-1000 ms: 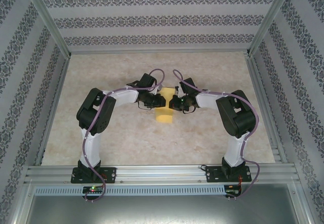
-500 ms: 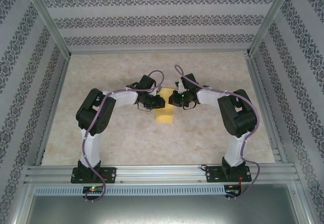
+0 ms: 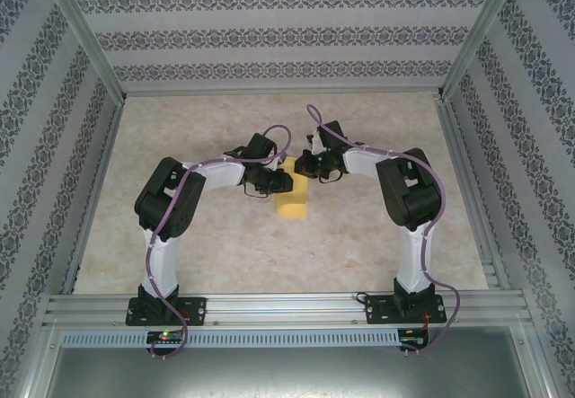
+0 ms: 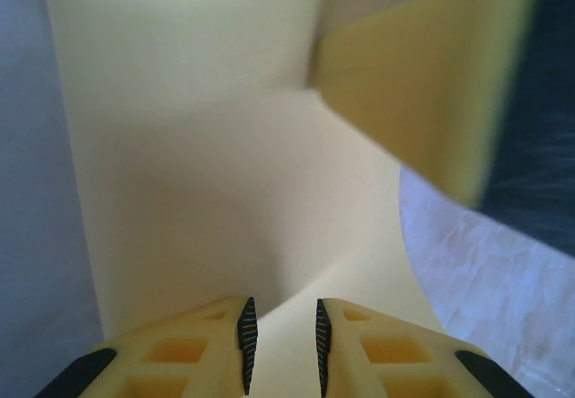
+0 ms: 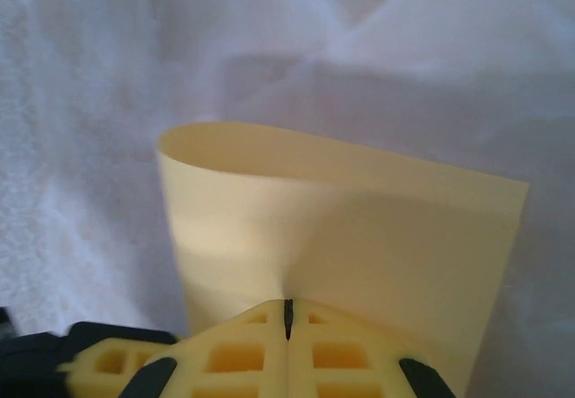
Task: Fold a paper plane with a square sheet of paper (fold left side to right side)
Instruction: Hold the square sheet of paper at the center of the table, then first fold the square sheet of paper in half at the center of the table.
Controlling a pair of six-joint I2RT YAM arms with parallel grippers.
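The square sheet of paper (image 3: 292, 204), plain yellow, lies mid-table between the two arms, part of it curled up off the surface. In the right wrist view the paper (image 5: 359, 236) bends over in a loop and puckers where my right gripper (image 5: 287, 313) is shut on it. From above, the right gripper (image 3: 301, 166) sits at the sheet's far end. My left gripper (image 3: 282, 182) reaches in from the left; its jaws (image 4: 281, 344) stand a narrow gap apart over the paper (image 4: 225, 146), pinching nothing. A blurred right finger (image 4: 413, 84) shows at upper right.
The table top (image 3: 180, 236) is pale marbled beige, bounded by aluminium rails (image 3: 269, 304) at the near edge and patterned walls (image 3: 54, 146) at the sides and back. Open table lies all round the sheet.
The right gripper has moved left and toward the far side, carrying its part of the paper with it. The left arm has stayed put.
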